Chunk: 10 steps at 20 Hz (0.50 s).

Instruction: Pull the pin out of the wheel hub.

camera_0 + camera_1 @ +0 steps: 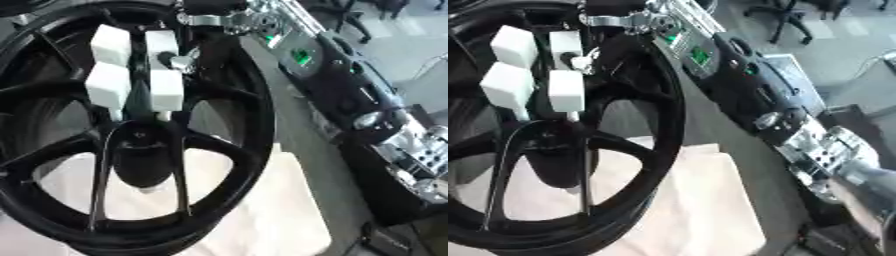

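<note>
The wheel hub (140, 150) sits low in the middle of a black spoked wheel (249, 125) that fills the left of both views and rests on a pale cloth (280, 210). A small pale stub (150, 189) shows just under the hub's dark centre cap; it may be the end of the pin, but I cannot tell for certain.

The robot's right hand (131, 70) reaches in from the upper right, to the back right one of four white blocks on the wheel. The blocks stand on stems in two close rows with a narrow dark gap between them. Something thin and pale (162, 116) shows just below the lowest blocks, at the top of the hub, and it could be the pin's stem. Whether the fingers are clamped on the back right block or only close to it is hidden by the hand itself, so I cannot tell the state of the grip.

The right arm (350, 85), black with silver joints and green lights, runs from the lower right up to the wrist (219, 17) at the top edge. The left hand shows in neither view.

By my judgement, the reach is done and the hand is in place at the back right block, but the pull itself is not shown as finished: nothing clearly lifted free of the hub can be seen. What is left is drawing the pin out and carrying it clear of the spokes.
</note>
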### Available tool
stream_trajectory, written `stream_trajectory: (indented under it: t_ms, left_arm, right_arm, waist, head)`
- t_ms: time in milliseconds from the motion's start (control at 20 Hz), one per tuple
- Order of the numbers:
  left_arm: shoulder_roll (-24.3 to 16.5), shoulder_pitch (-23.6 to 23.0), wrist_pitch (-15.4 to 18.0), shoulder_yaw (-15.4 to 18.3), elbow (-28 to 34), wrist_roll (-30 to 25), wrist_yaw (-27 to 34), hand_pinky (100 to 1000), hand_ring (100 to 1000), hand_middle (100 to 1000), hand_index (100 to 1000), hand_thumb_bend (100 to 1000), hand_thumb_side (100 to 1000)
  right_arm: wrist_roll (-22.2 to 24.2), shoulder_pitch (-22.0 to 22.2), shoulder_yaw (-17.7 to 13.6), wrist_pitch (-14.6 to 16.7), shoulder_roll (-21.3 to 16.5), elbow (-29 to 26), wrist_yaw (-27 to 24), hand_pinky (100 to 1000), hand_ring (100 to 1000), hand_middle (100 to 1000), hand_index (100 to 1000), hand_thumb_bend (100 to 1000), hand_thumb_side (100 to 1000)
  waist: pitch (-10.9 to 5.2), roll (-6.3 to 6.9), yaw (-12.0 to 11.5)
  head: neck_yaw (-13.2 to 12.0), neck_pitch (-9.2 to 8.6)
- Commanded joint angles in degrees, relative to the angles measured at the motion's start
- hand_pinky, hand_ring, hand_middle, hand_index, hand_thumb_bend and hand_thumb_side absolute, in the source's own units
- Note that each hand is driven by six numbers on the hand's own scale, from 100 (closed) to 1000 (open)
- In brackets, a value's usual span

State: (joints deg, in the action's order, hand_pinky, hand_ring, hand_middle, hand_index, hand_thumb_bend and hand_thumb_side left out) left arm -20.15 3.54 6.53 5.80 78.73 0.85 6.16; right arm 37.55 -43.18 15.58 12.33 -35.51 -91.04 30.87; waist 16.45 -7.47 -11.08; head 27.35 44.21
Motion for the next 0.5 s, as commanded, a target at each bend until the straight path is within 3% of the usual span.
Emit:
stream_trajectory:
  t_ms: [50, 500]
  left_arm:
    - [-1.4, 0.3, -0.1, 0.0, 0.5, 0.1, -0.3, 891, 956, 950, 810, 123, 1000]
    - [-1.4, 0.4, -0.1, 0.0, 0.5, 0.0, -0.4, 892, 956, 951, 810, 123, 1000]
  right_arm:
    - [-0.1, -0.4, 0.1, -0.3, -0.6, -0.4, -0.6, 585, 627, 629, 841, 100, 764]
    - [-0.3, -0.4, 0.1, -0.8, -0.6, -0.3, -2.9, 553, 591, 594, 815, 100, 631]
  waist:
    - [-0.42, 0.32, -0.1]
    - [-0.22, 0.29, -0.4]
  head:
    - [0.3, -0.09]
    - [0.2, -0.09]
